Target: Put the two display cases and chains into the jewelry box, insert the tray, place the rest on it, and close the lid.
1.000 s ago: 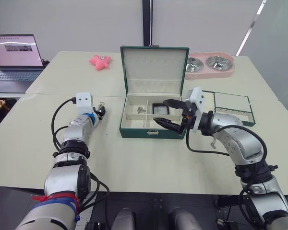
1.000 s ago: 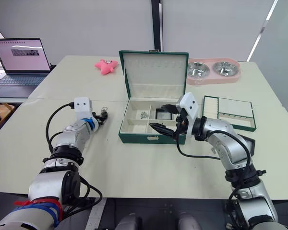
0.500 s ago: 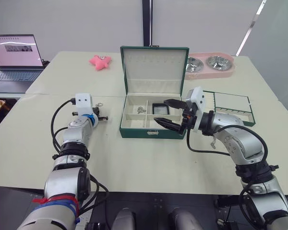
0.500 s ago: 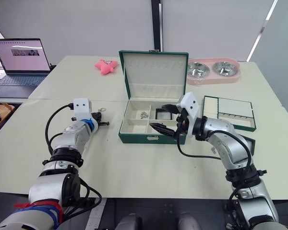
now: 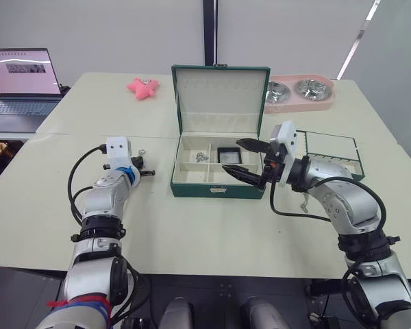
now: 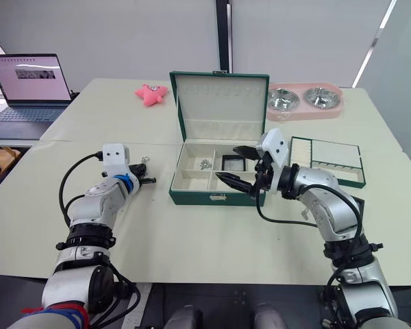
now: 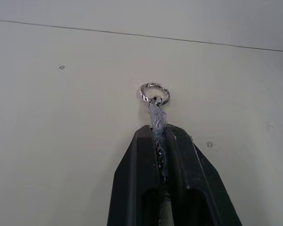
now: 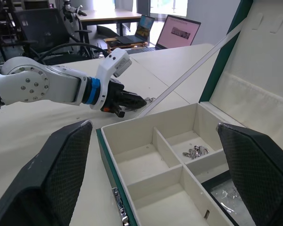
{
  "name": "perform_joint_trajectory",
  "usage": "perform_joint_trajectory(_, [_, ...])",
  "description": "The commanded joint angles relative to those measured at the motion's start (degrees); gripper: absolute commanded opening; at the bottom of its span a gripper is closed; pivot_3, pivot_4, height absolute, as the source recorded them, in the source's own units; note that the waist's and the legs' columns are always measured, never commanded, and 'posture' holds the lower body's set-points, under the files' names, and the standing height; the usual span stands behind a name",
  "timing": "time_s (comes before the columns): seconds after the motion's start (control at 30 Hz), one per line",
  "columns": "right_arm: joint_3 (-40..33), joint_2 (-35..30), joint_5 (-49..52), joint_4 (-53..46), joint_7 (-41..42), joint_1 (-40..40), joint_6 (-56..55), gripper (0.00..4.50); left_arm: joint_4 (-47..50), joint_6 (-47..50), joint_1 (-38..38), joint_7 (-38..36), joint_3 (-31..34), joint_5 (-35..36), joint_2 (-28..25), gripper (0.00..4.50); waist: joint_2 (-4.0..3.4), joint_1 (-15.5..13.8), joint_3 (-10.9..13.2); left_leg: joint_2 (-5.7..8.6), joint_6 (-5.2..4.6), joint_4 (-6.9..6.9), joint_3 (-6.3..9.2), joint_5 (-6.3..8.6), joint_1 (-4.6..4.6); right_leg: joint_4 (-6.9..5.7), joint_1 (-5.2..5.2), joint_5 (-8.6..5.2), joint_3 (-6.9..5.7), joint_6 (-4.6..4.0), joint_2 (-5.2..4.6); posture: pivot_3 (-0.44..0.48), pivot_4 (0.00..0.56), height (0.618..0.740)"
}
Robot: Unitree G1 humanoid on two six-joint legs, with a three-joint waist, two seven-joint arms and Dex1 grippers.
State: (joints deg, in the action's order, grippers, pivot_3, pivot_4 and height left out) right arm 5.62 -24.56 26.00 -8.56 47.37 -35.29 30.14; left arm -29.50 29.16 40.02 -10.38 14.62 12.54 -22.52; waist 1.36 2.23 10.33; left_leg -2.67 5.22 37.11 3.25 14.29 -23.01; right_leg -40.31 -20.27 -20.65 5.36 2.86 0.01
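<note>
The left gripper (image 7: 160,141), jaws pinched shut on a short silver metal chain (image 7: 155,96), rests on the pale desk (image 5: 192,226) left of the open dark green jewelry box (image 5: 219,179). The right gripper (image 5: 250,159) hovers over the box's right compartments, jaws spread wide and empty.

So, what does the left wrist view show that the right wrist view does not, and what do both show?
Left wrist view: the left gripper shut on a chain, whose ring end lies on the table.

Right wrist view: the open jewelry box, small silver pieces in a back compartment, the lid, two laptops, and the wide-open fingers of the right gripper.

Both: the left gripper and the pale table.
</note>
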Motion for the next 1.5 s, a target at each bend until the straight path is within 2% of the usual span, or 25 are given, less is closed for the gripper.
perform_joint_trajectory(0.03, [-2.01, -0.42, 1.46, -2.33, 0.75, -1.71, -0.86, 4.5, 11.16, 5.52, -0.65, 1.17, 1.74, 2.24, -0.6, 0.04, 0.0, 0.02, 0.0, 0.0, 0.0, 0.0, 0.0, 0.0, 0.0, 0.0, 0.0, 0.0, 0.0, 0.0, 0.0, 0.0, 0.15, 0.74])
perform_joint_trajectory(0.3, [-2.76, -0.97, 1.71, -2.38, 1.53, -2.1, -0.8, 4.5, 31.39, 20.14, -3.64, 0.19, 2.86, 6.42, -4.02, 0.04, 0.01, 0.12, 0.01, -0.01, 0.0, -0.02, -0.01, 0.0, 0.0, 0.04, 0.01, 0.0, 0.02, 0.0, 0.0, 0.0, 0.15, 0.74])
perform_joint_trajectory(0.6, [-3.93, -2.58, 3.11, -3.9, 2.23, -1.16, 0.05, 4.5, 43.33, 32.5, -2.9, -5.64, 3.39, 13.91, -9.53, 0.04, 0.01, 0.11, 0.02, 0.0, -0.01, -0.04, -0.01, 0.01, 0.0, 0.09, 0.03, 0.0, 0.02, 0.0, 0.01, 0.0, 0.15, 0.74])
perform_joint_trajectory(0.83, [-5.01, -4.29, 3.7, -5.12, 1.9, 0.7, 0.47, 4.5, 46.42, 36.89, 1.36, -7.55, 1.85, 17.68, -10.04, 0.04, 0.02, -0.02, 0.03, 0.0, -0.02, -0.04, -0.01, 0.01, -0.03, 0.2, 0.05, 0.0, 0.02, 0.0, 0.01, 0.0, 0.15, 0.74])
perform_joint_trajectory(0.97, [-6.31, -5.51, 4.03, -6.25, 1.47, 2.25, 0.95, 4.5, 46.84, 37.81, 2.91, -8.0, 0.52, 19.67, -7.54, 0.04, 0.02, -0.18, 0.03, 0.0, 0.0, -0.07, -0.04, 0.01, -0.02, 0.26, 0.06, 0.0, 0.04, 0.0, 0.01, 0.0, 0.15, 0.74])
perform_joint_trajectory(1.13, [-7.72, -7.38, 4.7, -7.86, 0.88, 4.05, 1.82, 4.5, 46.93, 37.35, 2.53, -8.13, -2.64, 19.66, -5.64, 0.04, 0.03, -0.14, 0.04, 0.0, 0.0, -0.08, -0.07, 0.0, -0.04, 0.29, 0.05, 0.0, 0.08, 0.0, 0.01, 0.0, 0.15, 0.74])
perform_joint_trajectory(1.5, [-9.86, -10.83, 6.03, -10.66, 0.27, 7.0, 4.11, 4.5, 45.67, 32.98, -2.26, -9.21, -10.93, 15.87, -4.85, 0.04, 0.04, -0.25, 0.05, 0.01, -0.01, -0.09, -0.11, 0.01, -0.04, 0.33, 0.05, 0.0, 0.13, 0.0, 0.02, 0.0, 0.15, 0.74])
